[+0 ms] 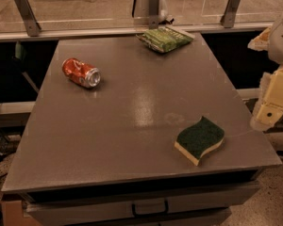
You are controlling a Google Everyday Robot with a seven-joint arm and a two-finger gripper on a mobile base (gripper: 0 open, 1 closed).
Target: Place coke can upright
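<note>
The coke can (81,72), red-orange and dented with a silver end facing front-right, lies on its side on the grey table (132,112) at the far left. My gripper (272,105) is at the right edge of the view, beside the table's right edge, cream-coloured and only partly in frame. It is far from the can and holds nothing that I can see.
A green chip bag (166,39) lies at the table's far edge. A green-topped yellow sponge (199,139) lies near the front right corner. A glass barrier with metal posts (26,13) runs behind the table. A drawer handle (150,208) shows below the front edge.
</note>
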